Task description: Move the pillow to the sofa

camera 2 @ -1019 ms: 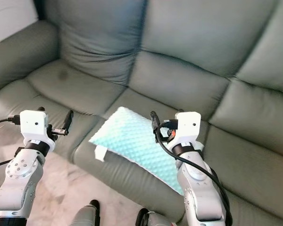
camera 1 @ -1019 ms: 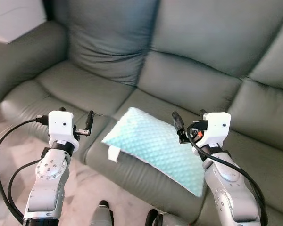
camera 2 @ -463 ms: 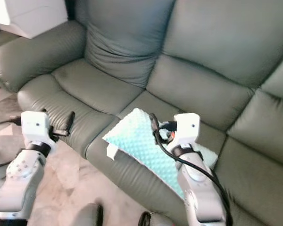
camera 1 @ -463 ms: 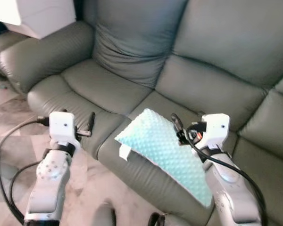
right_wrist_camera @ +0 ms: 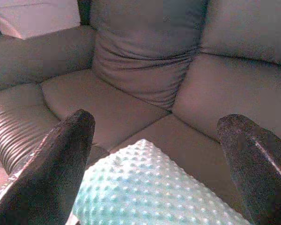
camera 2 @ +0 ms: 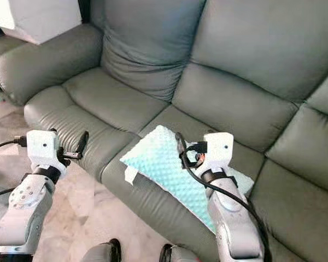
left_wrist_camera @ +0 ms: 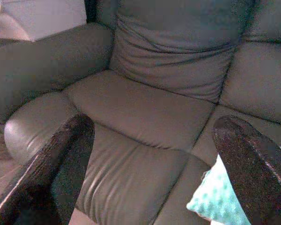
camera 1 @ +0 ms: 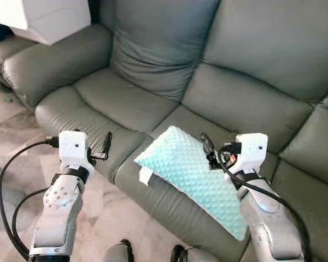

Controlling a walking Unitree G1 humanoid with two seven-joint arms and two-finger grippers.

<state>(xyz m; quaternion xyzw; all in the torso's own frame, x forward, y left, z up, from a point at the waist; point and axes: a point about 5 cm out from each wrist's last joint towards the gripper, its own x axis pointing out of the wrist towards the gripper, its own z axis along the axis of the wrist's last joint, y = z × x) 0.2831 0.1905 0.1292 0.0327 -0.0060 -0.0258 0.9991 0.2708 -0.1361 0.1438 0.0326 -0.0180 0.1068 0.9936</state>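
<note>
Black fingers (left_wrist_camera: 243,164) of the left gripper (camera 1: 93,146) stood spread wide apart, with nothing between them. Seen along them in the left wrist view: left seat cushion of the sofa (camera 1: 169,65), its armrest, and one mint corner of the pillow (camera 1: 194,177) at the edge. Left gripper hovered above the front edge of the left seat cushion, clear of the leather, well to the left of the pillow.

Right gripper (camera 1: 218,150): fingers (right_wrist_camera: 253,159) likewise spread open, holding nothing. Right wrist view looked between them onto the pillow's bumpy surface just below, with the sofa's back cushion and seat beyond. From the head views, this gripper hung over the pillow's right-hand portion, near its rear edge; whether the fingertips touched the fabric could not be told.

Pillow: mint-green, dimpled texture, rectangular, lying flat on the middle seat cushion at an angle, one corner pointing toward the backrest. Its near-left corner overhung the seat's front edge a little. White tag (camera 1: 146,176) hung from that corner against the sofa front. Right end partly hidden by the right forearm.

Sofa: grey-green leather, three seats, ribbed front on the left cushion. White box-like object (camera 1: 41,16) sat beyond the left armrest. Marbled floor (camera 1: 11,125) showed at the left and in front. Black cable (camera 1: 5,180) looped from the left wrist down beside the arm.
</note>
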